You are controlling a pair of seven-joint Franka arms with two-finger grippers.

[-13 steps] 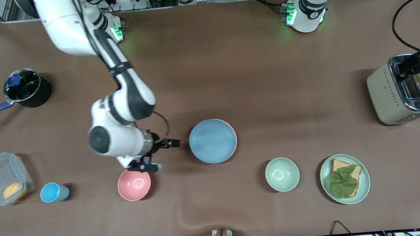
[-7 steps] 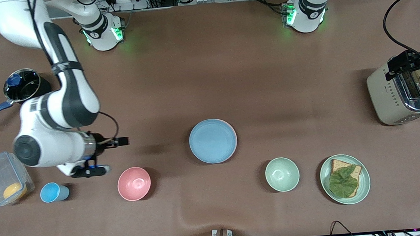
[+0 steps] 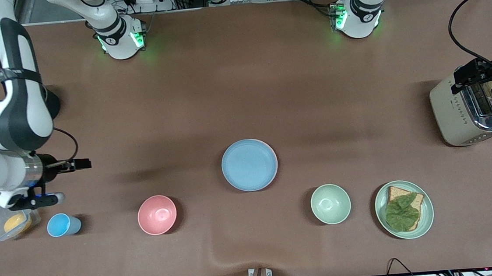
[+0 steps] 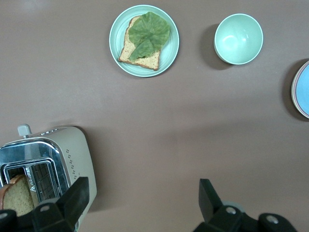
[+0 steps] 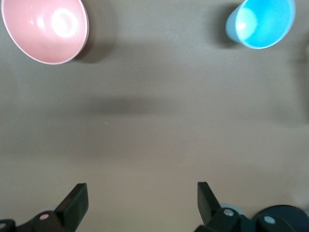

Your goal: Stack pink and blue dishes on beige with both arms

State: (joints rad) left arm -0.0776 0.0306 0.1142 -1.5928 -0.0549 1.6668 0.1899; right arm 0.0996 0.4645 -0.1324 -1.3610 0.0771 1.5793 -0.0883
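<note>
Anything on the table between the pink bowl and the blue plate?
Nothing: the front view shows only bare brown cloth between the pink bowl and the blue plate.

Apart from a small mark like an "A" by the toaster's bread slot, no text, label, brand, number or sign can be read anywhere in these views. The toaster (image 4: 58, 159) beneath the left gripper (image 4: 140, 198) also carries rows of small dots on its side, and they form no legible characters.

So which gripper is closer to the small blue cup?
Right. The right gripper is open over bare table close to the blue cup. The left gripper, open too, is over the toaster at the left arm's end.
</note>
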